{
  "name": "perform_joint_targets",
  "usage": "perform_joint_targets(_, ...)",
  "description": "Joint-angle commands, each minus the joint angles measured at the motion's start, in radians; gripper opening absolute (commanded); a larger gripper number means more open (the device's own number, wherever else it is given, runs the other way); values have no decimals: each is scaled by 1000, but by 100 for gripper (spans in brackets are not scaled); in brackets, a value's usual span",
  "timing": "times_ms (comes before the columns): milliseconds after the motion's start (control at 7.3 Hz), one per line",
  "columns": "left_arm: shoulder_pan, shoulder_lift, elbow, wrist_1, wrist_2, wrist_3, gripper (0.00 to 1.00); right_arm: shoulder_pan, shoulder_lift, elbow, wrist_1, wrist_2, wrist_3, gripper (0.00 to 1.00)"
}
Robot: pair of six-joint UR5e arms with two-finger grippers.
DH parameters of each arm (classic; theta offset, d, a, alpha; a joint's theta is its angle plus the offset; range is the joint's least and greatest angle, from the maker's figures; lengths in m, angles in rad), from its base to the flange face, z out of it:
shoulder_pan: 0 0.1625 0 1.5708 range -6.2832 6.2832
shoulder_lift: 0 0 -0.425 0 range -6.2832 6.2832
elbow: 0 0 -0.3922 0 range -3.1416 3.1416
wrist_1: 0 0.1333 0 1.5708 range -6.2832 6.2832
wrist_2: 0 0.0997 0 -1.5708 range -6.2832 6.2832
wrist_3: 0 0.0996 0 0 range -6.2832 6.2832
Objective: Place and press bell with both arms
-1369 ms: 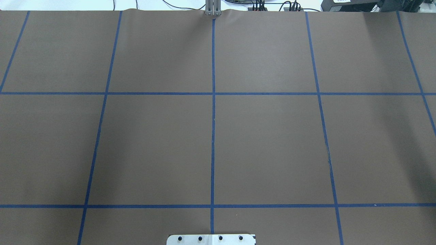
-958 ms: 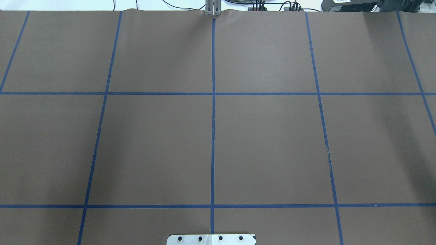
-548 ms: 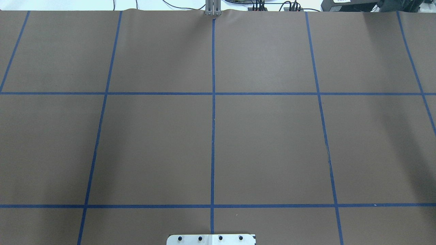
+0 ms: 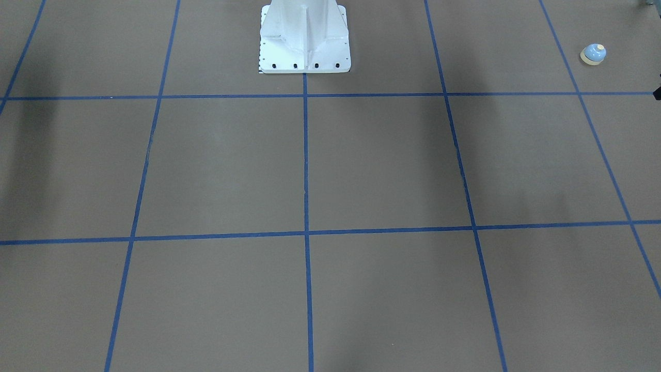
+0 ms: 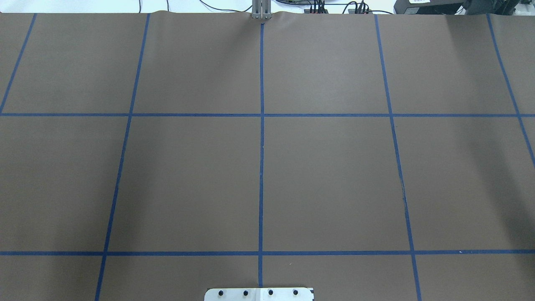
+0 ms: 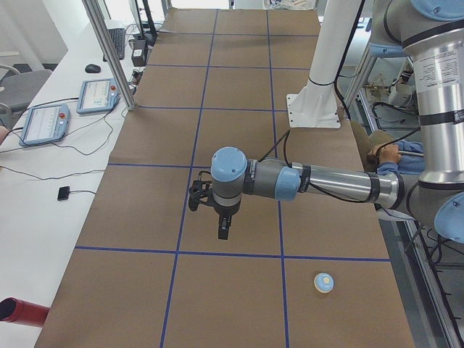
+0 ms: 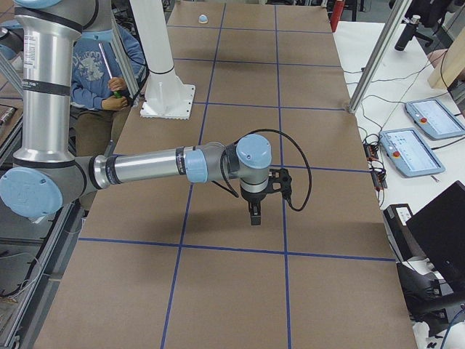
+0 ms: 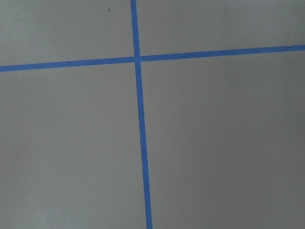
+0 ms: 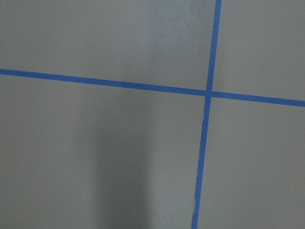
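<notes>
The bell (image 4: 593, 53) has a light blue dome and a cream button. It stands upright on the brown table paper near the robot's side, at the table's left end. It also shows in the exterior left view (image 6: 324, 282) and, far off, in the exterior right view (image 7: 204, 17). My left gripper (image 6: 223, 230) hangs above the table, apart from the bell. My right gripper (image 7: 253, 214) hangs above the other half. Both show only in side views, so I cannot tell whether they are open or shut. The wrist views show only paper and blue tape.
The white bolted pedestal (image 4: 304, 41) stands at the middle of the robot's edge. A seated person (image 7: 102, 65) is behind the robot. Teach pendants (image 6: 43, 123) and cables lie on the white bench beyond the far edge. A red cylinder (image 6: 18, 310) lies there too.
</notes>
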Motion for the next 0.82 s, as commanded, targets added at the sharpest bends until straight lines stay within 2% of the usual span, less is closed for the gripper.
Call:
perform_joint_targets(0, 1, 4, -14, 0, -1, -11, 100, 0, -6, 17, 0, 1, -5, 100)
perform_joint_targets(411, 2, 20, -24, -1, -4, -5, 100, 0, -6, 25, 31, 29, -10, 100)
perform_joint_targets(685, 5, 24, -25, 0, -75, -11, 100, -5, -31, 20, 123, 46, 4, 100)
